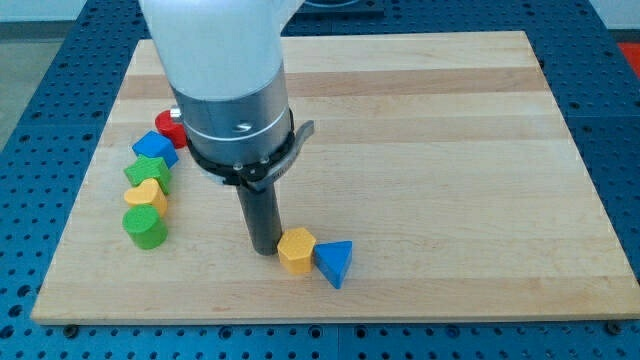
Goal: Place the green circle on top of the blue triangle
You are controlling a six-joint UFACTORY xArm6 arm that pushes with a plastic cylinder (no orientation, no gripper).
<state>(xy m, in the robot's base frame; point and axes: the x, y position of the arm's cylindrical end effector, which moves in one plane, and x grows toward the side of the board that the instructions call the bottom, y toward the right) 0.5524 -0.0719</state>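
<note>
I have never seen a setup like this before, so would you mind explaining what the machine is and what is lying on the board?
This is a single camera picture looking down at a wooden board; where the camera is mounted is not recorded. The big white and grey cylinder is a robot arm. It has no fingers and holds nothing: it ends in a dark rod, and my tip slides along the board to push blocks. Right now my tip sits just to the view's left of a yellow block, which touches the blue triangle on its right. At the view's left is a column of blocks: a red block, a blue block, a green block, a yellow heart and, lowest, the green circle.
</note>
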